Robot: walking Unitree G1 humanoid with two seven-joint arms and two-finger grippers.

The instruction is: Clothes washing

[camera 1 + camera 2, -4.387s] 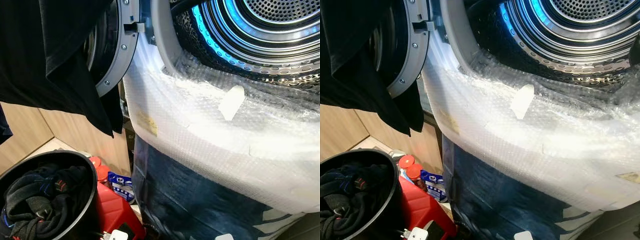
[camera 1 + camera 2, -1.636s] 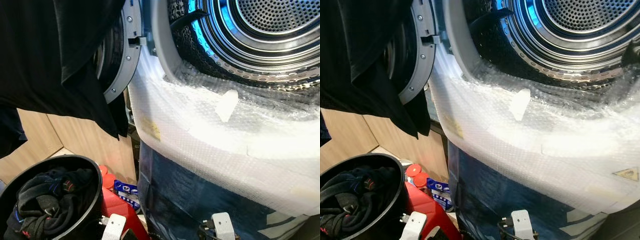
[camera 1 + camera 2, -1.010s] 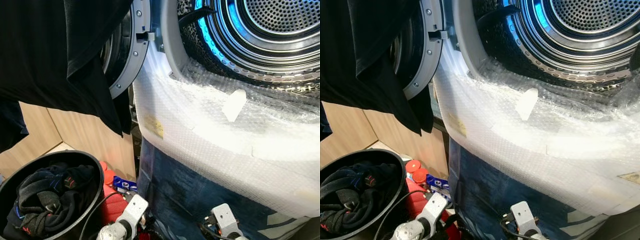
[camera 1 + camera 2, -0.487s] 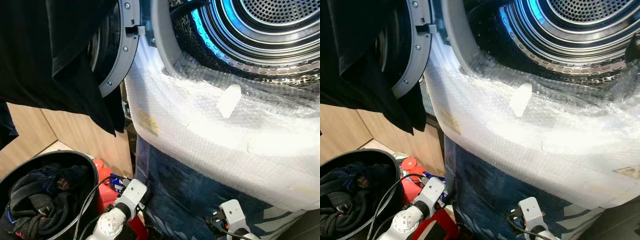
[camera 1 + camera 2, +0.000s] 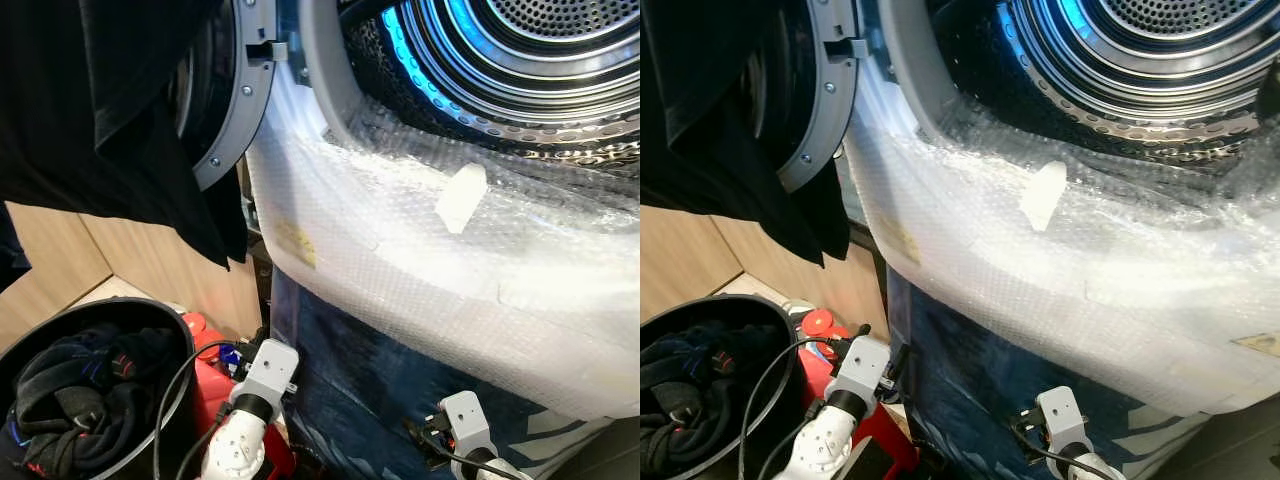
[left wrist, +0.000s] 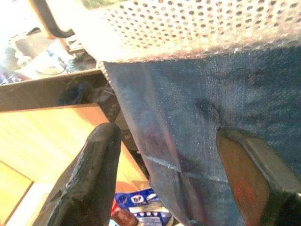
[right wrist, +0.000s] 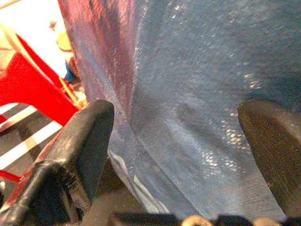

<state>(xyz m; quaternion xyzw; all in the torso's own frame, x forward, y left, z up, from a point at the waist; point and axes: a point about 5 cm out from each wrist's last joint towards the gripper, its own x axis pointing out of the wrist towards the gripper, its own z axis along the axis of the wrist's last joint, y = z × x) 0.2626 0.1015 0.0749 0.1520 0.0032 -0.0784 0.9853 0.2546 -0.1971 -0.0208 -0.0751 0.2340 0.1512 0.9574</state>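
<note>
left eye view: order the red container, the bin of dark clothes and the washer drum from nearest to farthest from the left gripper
1. Red container: low down, right beside the left gripper.
2. Bin of dark clothes: on the floor, further to the robot's left.
3. Washer drum: high up and to the right, above the bubble wrap.

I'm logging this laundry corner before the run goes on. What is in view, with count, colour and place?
Washer drum: one, steel, blue-lit, upper right.
Washer door: one, grey-rimmed, open, upper left.
Bubble wrap: one white sheet, below the drum opening.
Blue sheet: one, dark blue, on the washer front.
Black garment: one, hanging over the door.
Bucket: one, black, lower left, holding dark clothes.
Red container: one, beside the bucket.
Left end effector: open, facing the blue sheet.
Right end effector: open, facing the blue sheet.
</note>
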